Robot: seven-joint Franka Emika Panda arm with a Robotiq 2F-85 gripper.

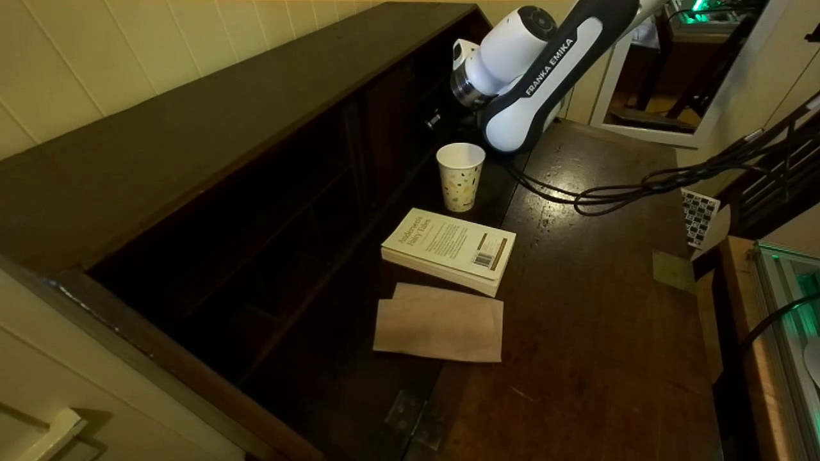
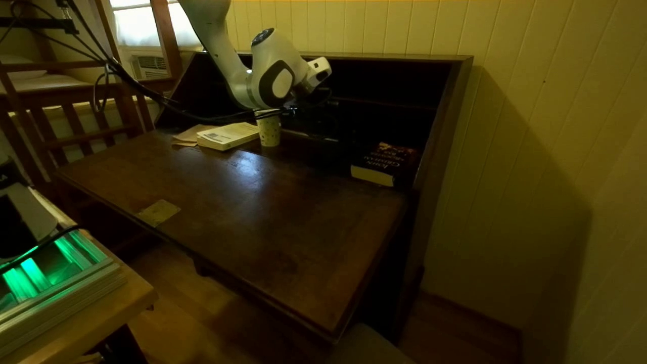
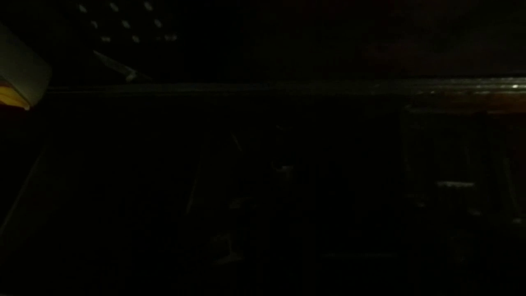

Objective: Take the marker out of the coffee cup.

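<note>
The coffee cup (image 1: 460,186), white with coloured specks, stands upright on the desk beneath the arm; in an exterior view the cup (image 2: 269,132) has cables across its top. Nothing sticks up above its rim. No marker can be made out; it is hidden or out of view. My gripper (image 2: 323,119) is a dark shape in the shadow of the desk's recess, off to the side of the cup. The wrist view is almost black, so neither how the fingers stand nor whether anything lies between them can be told.
Beside the cup lies a white book (image 1: 451,246), then folded brown paper (image 1: 442,330). A dark thick book (image 2: 384,164) sits near the desk's side wall. Black cables (image 1: 608,192) trail over the desk. Dark cubbyholes (image 1: 288,250) line its back. Small pale marks (image 3: 125,24) show faintly in rows.
</note>
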